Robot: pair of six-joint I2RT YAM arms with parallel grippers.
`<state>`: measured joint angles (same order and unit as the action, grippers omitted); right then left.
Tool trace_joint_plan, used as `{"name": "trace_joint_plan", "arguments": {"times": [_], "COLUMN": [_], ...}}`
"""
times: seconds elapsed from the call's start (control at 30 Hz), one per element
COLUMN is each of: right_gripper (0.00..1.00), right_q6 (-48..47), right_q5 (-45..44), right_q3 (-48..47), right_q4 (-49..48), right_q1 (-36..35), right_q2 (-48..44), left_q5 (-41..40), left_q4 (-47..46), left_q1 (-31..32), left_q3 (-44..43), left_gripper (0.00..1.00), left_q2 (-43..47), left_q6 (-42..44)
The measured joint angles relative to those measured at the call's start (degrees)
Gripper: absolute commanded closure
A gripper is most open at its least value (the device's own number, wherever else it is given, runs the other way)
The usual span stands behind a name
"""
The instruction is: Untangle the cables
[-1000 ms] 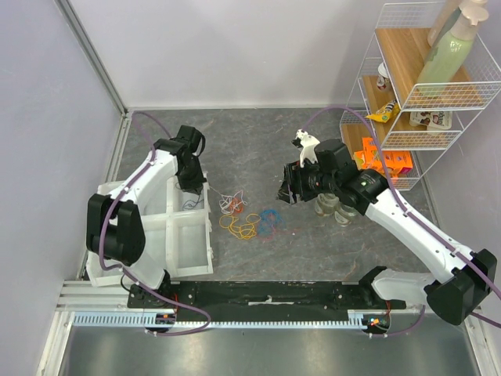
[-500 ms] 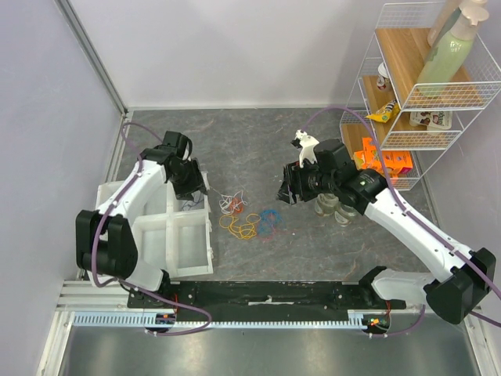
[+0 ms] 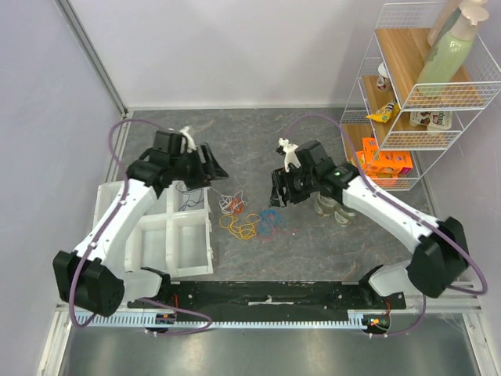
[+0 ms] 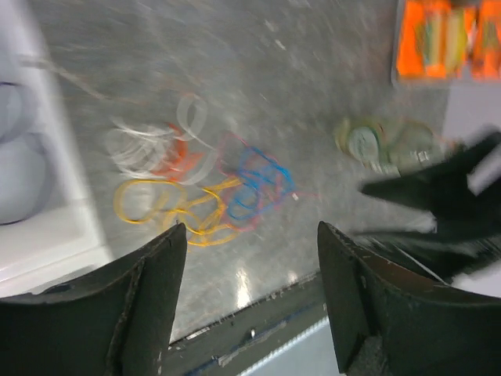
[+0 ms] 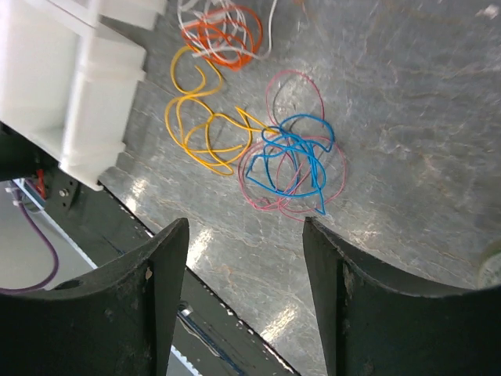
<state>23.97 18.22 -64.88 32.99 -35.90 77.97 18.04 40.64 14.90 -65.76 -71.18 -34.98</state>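
**Position of the work.** The cables (image 5: 258,149) lie in a loose cluster on the tabletop (image 3: 313,141), between the two arms and just beside the white tray (image 3: 168,235).

**Condition of the cluster.**
- The yellow loops (image 5: 200,125) run into the blue loops (image 5: 293,160) at one corner.
- The blue loops sit tangled inside thin pink loops (image 5: 270,192).
- On the far side, the orange loops (image 5: 227,31) and white loops (image 4: 145,141) are bunched together, close to the yellow but seemingly only brushing it.

**Tray.** Dark loops (image 3: 190,202) lie in the far compartment on the side facing the cluster, apart from the rest. Their count cannot be made out.

**Left arm** (image 3: 117,227). The left jaws are spread wide with nothing between them. They hang above the tabletop beside the far end of the tray, looking down on the cluster. The left wrist view is blurred, so fine detail there is unreliable.

**Right arm** (image 3: 391,211). The right jaws are likewise wide apart and hold nothing. They hover over the blue and pink knot, clear of it.

**Progress, as judged.**
- Early to middle stage.
- The dark loops in the tray read as the only colour sorted out.
- Yellow, blue, pink, orange and white all lie together on the tabletop, and at least two knots are outstanding: blue with pink and yellow, and orange with white.
- Neither arm has a cable in hand, so no separation is under way at this moment.

**Note.** The loops are thin and lie flat, so picking one alone may drag its neighbours.
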Motion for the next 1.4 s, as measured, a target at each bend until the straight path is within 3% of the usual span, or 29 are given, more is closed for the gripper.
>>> {"name": "trace_joint_plan", "arguments": {"times": [0.17,0.27,0.47,0.7,1.0,1.27,1.4], "right_gripper": [0.32,0.33,0.33,0.34,0.33,0.59,0.9], "right_q6": [0.02,0.13,2.16,7.78,14.23,10.6,5.73], "right_q5": [0.87,0.31,-4.33,-6.78,-10.4,-12.92,-15.37], "right_q3": [1.25,1.84,5.95,12.0,12.81,11.63,11.37], "right_q4": [-1.11,-1.9,-3.06,-4.2,-11.56,-11.39,-10.27], "right_q1": [-2.71,-5.33,-7.58,-7.43,-7.76,-7.76,-7.58], "right_q2": [7.93,10.95,12.72,11.85,11.04,13.68,13.92], "left_q5": [1.9,1.77,2.51,6.82,7.98,7.5,5.86], "left_q4": [-4.87,-5.25,-4.55,-6.32,-7.21,-11.78,-12.15], "left_q1": [12.41,15.89,15.63,18.58,21.2,21.68,22.23], "left_q3": [0.52,0.52,-0.04,5.97,13.03,12.98,12.96], "left_gripper": [0.41,0.46,0.28,0.3,0.3,0.59,0.93], "left_q2": [-6.54,-12.2,-16.37,-14.38,-14.53,-21.66,-24.48], "left_q6": [-0.28,0.92,5.16,8.28,11.76,10.75,8.66]}}
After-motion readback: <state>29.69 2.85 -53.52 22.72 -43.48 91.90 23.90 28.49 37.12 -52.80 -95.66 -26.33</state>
